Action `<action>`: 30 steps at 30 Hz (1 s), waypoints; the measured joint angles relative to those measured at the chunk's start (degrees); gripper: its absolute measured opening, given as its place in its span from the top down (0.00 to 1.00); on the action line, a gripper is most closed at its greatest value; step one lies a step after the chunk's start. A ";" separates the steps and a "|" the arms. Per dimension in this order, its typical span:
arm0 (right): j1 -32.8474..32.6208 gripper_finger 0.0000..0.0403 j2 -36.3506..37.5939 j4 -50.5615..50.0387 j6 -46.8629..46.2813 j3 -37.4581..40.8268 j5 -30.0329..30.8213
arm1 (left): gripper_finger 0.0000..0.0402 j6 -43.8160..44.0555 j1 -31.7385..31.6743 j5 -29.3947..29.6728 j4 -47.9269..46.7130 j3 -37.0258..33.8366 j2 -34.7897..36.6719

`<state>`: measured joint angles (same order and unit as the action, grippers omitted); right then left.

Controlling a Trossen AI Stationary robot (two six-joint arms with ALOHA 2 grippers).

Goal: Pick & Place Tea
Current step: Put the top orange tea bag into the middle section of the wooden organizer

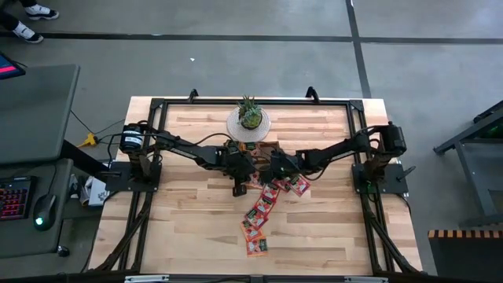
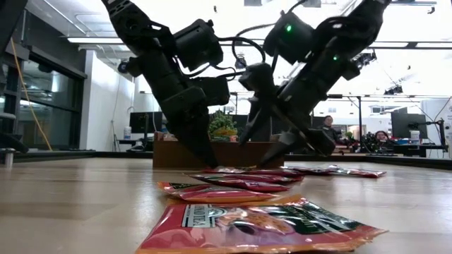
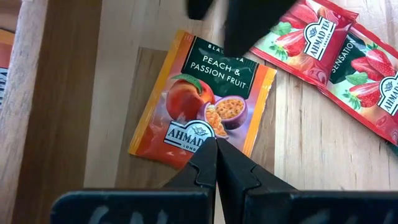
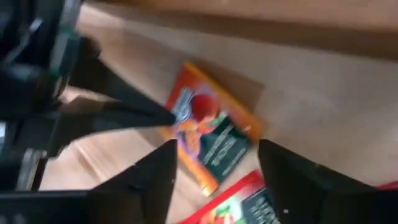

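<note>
Where it lies flat, the tea sachet (image 3: pixel 200 99) shows orange, peach-printed.

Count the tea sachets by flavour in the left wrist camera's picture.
orange square peach and passion fruit tea sachet: 1
red square strawberry tea sachets: 2
orange tea sachet cut off at the left edge, flavour unclear: 1
Total: 4

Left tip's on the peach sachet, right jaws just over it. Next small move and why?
Probably lower the open right gripper onto the peach sachet and close. Its fingers straddle it, and the shut left gripper seems to pin its edge to the table.
</note>
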<state>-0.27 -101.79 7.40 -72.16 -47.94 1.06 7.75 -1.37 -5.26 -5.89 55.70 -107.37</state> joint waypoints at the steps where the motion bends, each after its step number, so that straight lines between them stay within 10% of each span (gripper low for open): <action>1: 0.64 0.42 -0.20 -0.37 0.00 0.00 -0.64 | 1.00 0.00 0.00 0.00 0.00 -0.02 0.00; 20: 2.42 0.34 -6.87 9.08 0.09 -0.15 -9.82 | 1.00 0.02 0.00 -0.22 0.07 -0.11 0.00; 30: 2.32 0.56 -8.01 9.23 0.12 -0.15 -10.14 | 1.00 0.00 -0.02 -0.51 0.13 -0.13 0.00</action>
<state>2.04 -109.81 16.63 -72.04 -48.10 -9.08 7.75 -1.39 -5.76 -5.76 55.57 -107.37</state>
